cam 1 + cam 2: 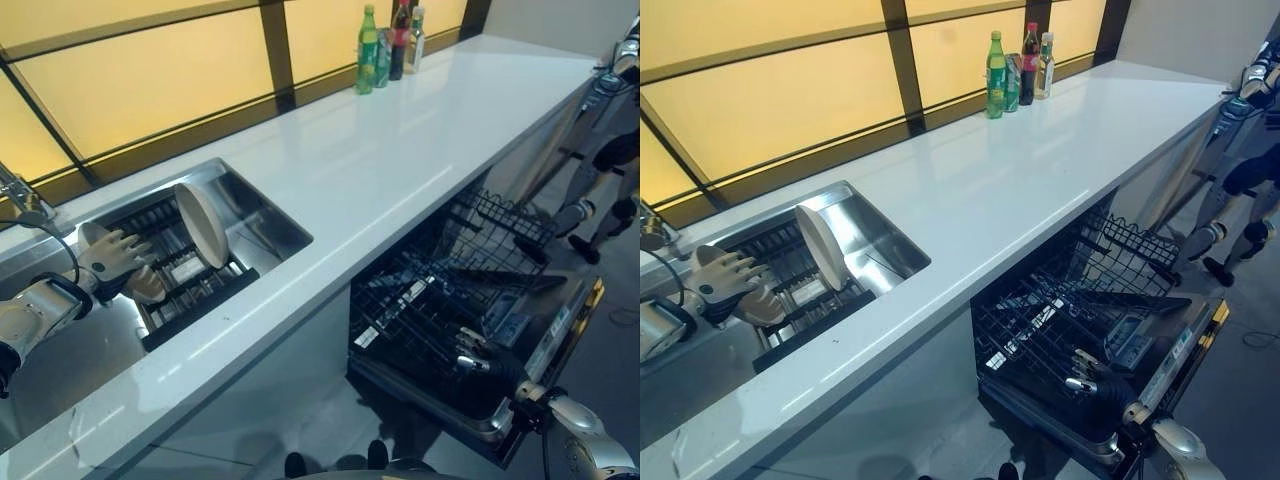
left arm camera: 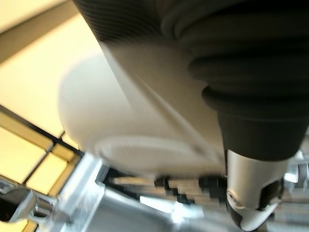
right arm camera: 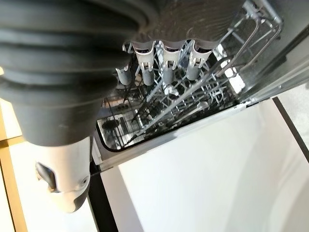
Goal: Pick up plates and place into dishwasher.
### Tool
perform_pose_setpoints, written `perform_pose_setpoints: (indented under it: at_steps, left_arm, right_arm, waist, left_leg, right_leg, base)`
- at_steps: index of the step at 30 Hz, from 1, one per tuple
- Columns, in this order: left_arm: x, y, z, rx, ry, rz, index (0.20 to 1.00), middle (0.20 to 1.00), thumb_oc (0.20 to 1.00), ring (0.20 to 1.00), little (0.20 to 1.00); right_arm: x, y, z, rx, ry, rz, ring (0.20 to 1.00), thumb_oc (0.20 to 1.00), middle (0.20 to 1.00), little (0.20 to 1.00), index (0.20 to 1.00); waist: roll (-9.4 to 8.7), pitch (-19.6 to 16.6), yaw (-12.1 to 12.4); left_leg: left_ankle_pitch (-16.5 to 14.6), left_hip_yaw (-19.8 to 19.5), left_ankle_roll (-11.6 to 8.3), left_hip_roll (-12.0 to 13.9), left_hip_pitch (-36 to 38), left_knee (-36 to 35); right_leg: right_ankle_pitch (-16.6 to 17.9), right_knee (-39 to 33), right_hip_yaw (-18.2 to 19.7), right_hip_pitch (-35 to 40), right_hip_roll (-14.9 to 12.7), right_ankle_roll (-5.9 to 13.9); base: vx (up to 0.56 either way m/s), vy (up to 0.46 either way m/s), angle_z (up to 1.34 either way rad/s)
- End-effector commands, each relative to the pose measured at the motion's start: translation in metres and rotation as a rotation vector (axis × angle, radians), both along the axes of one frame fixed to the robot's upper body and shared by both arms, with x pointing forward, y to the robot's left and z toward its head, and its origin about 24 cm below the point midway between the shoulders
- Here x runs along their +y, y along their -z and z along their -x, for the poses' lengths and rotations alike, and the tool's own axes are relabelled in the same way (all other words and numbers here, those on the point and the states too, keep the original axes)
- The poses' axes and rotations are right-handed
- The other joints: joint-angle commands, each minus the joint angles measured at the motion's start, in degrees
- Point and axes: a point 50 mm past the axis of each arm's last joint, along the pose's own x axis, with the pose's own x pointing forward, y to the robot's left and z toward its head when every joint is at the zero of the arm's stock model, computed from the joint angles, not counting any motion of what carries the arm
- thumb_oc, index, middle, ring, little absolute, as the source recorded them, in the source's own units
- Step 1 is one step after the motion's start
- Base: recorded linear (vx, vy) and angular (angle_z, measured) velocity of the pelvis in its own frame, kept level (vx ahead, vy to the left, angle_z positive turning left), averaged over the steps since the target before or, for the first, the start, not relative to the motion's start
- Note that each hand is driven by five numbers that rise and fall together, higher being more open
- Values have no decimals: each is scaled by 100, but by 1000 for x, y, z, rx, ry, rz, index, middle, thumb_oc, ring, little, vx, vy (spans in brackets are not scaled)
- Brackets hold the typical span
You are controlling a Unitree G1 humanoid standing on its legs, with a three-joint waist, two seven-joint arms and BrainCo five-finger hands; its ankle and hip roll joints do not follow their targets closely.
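A beige plate (image 1: 200, 224) stands on edge in the dark dish rack (image 1: 195, 288) inside the sink (image 1: 272, 226). A second beige dish (image 1: 148, 287) lies lower in the rack, and my left hand (image 1: 112, 256) rests just over it, open with spread fingers. Past this hand's thumb (image 2: 248, 212), the left wrist view shows a pale plate (image 2: 120, 111) very close. My right hand (image 1: 482, 360) hovers open over the pulled-out dishwasher rack (image 1: 420, 300), holding nothing; its straight fingers (image 3: 166, 65) point into the wire basket (image 3: 193, 101).
The white countertop (image 1: 400, 150) runs back to several bottles (image 1: 388, 45) by the window. A tap (image 1: 24, 200) stands behind the sink. The dishwasher door (image 1: 565, 325) lies open, low on the right. Another robot (image 1: 605, 150) stands at the far right.
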Motion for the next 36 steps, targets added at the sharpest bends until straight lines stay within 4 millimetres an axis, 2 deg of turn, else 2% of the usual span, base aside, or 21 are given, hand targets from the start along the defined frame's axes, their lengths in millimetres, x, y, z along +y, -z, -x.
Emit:
perform_pose_setpoints:
  at_steps: [1, 8, 9, 10, 11, 21, 32, 36]
  left_arm:
    - [17, -24, -6, -100, -106, -43, 1000, 1000, 1000, 1000, 1000]
    - [35, -29, -4, -141, -229, -109, 1000, 1000, 1000, 1000, 1000]
    - [36, -30, -4, -152, -224, -115, 918, 918, 918, 918, 918]
    - [37, -32, -4, -169, -217, -119, 354, 354, 354, 354, 354]
    - [37, -33, -4, -195, -205, -118, 200, 200, 200, 200, 200]
    - [34, -52, -7, -335, -142, -124, 200, 200, 200, 200, 200]
    - [-3, -85, -19, -647, 94, 176, 200, 200, 200, 200, 200]
    - [-16, -99, -16, -797, 210, 322, 200, 200, 200, 200, 200]
  right_arm:
    - [3, -34, -29, -197, -12, -25, 1000, 1000, 1000, 1000, 1000]
    - [-2, -42, -35, -242, 28, -33, 1000, 1000, 1000, 1000, 1000]
    - [-3, -44, -36, -250, 35, -35, 1000, 1000, 1000, 1000, 1000]
    - [-4, -45, -37, -257, 42, -37, 1000, 1000, 1000, 1000, 1000]
    - [-4, -46, -38, -264, 49, -34, 1000, 1000, 1000, 1000, 1000]
    - [-3, -48, -36, -305, 33, -67, 1000, 1000, 1000, 1000, 1000]
    - [8, -61, -43, -399, 45, -114, 1000, 1000, 1000, 1000, 1000]
    - [11, -78, -47, -509, 45, -111, 1000, 1000, 1000, 1000, 1000]
  waist:
    - [-161, 289, -26]
    - [-158, 322, -49]
    - [-160, 326, -47]
    - [-162, 329, -41]
    - [-168, 320, -43]
    - [-134, 90, 33]
    - [-75, -194, 164]
    - [-78, -266, 208]
  left_leg:
    - [-579, 112, 203, -308, 128, 48]
    - [-563, 127, 184, -292, 111, 48]
    - [-562, 132, 178, -287, 108, 48]
    - [-562, 132, 174, -286, 106, 48]
    - [-564, 128, 171, -284, 107, 48]
    - [-588, 96, 121, -271, 200, 48]
    - [-620, 62, 75, -251, 309, 48]
    - [-631, 45, 79, -248, 337, 48]
  right_leg:
    - [-116, 36, -4, -11, -423, 773]
    - [-121, 36, 11, -16, -412, 775]
    - [-122, 36, 10, -18, -413, 776]
    - [-122, 36, 7, -18, -414, 776]
    - [-126, 36, 8, -18, -411, 775]
    - [-196, 36, -107, 122, -432, 780]
    - [-286, 36, -192, 290, -435, 728]
    - [-305, 36, -184, 324, -429, 713]
  base:
    - [8, 1, -5]
    - [-5, 0, -1]
    - [-38, -6, -2]
    - [-39, -16, -2]
    - [-35, -23, -1]
    - [1, -41, 0]
    - [-11, -43, 8]
    - [-17, -40, 2]
